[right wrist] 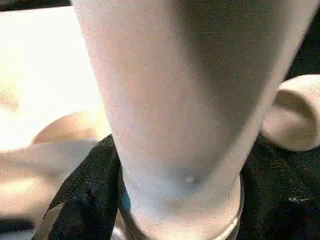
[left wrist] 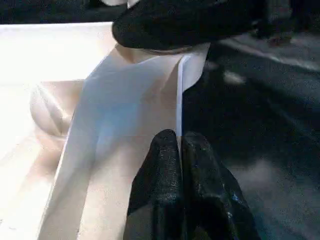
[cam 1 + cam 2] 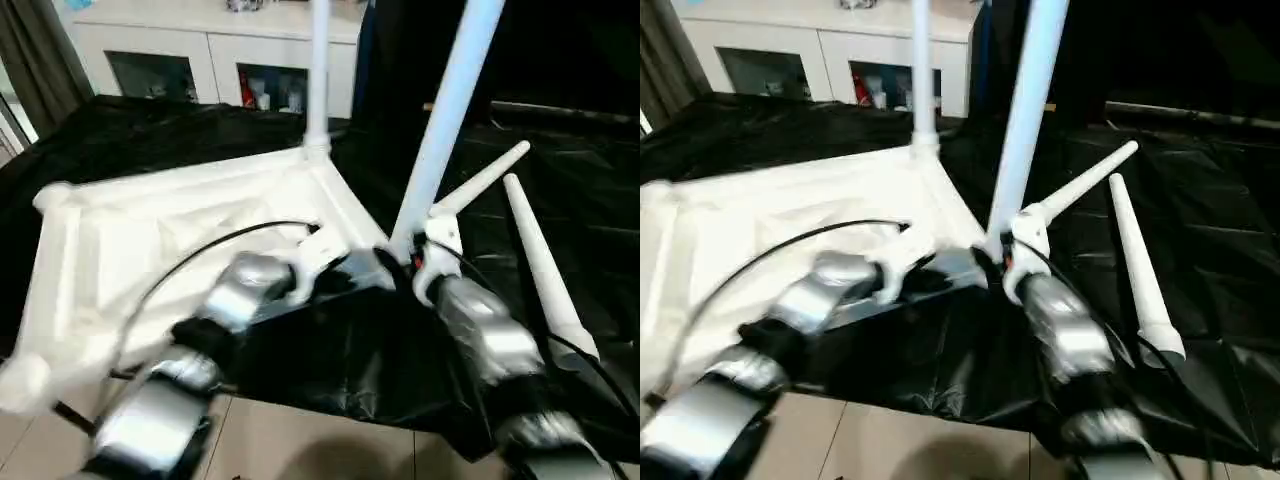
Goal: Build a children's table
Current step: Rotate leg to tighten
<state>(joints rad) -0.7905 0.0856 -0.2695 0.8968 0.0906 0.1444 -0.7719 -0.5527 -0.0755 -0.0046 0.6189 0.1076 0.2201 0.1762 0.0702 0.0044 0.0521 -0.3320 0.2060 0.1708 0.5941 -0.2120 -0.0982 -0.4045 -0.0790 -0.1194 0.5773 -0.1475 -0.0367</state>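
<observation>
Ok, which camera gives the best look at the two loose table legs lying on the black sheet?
The left eye view: both loose legs lie on the black sheet, right of the right gripper. The right eye view shows them about as well. The right wrist view has a pale rounded tube end at its edge, possibly one of them.

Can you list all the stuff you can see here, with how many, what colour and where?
table top: one, white, upside down on the black sheet
standing legs: two, white, upright at the top's far and near corners
loose legs: two, white, lying on the sheet to the right
sheet: one, black, spread under everything
cabinet: one, white with glass doors, at the back
left gripper: one, black, shut, at the top's near rim
right gripper: one, black, around the near standing leg's base
</observation>
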